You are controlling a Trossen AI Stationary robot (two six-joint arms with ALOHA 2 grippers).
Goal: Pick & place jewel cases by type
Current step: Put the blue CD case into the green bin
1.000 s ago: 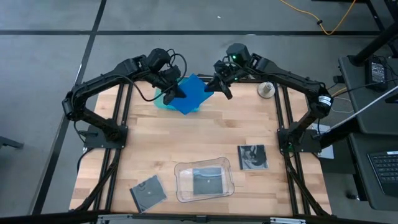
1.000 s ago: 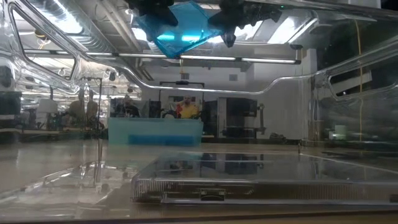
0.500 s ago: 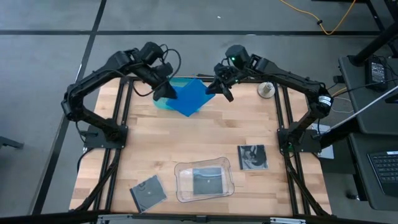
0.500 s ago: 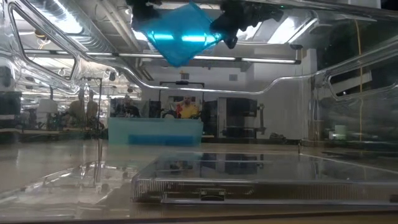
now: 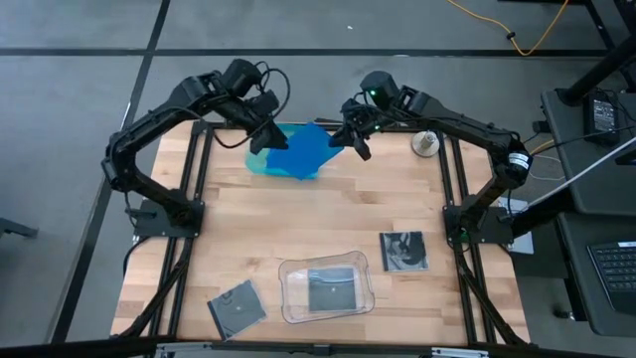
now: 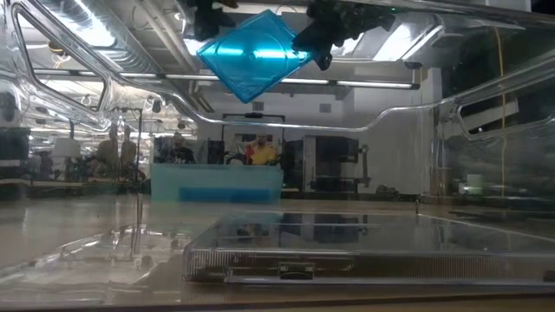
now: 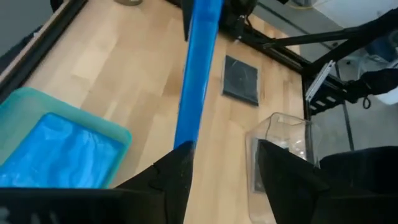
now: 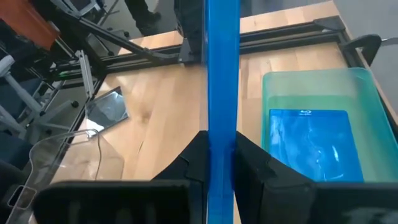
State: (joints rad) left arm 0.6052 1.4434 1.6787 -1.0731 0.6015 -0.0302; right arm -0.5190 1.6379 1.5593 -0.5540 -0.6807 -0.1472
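Note:
A bright blue jewel case hangs in the air over the far left of the table, and my right gripper is shut on it. In the low view it shows as a diamond. My left gripper stands open at the case's left corner. In the left wrist view the case's edge runs up from beside one finger. Below lies a teal tray with another blue case lying flat in it. My right gripper pinches the blue case's two flat faces between its two fingers, at the corner nearest the table's right. The fingers come from the right, slanting down. The case stands on edge, lifted clear above the teal tray. My left gripper: whether its finger touches the case's edge I cannot tell.
A clear rounded tray near the front edge holds a dark jewel case. Two more dark cases lie flat on the wood: one at the front left, one at the right. A small round object sits at the far right.
My left gripper has opened, let go of the blue case and drawn back a little toward the table's far left. The case, still held by my right gripper, has turned and now hangs as a diamond with one corner down.

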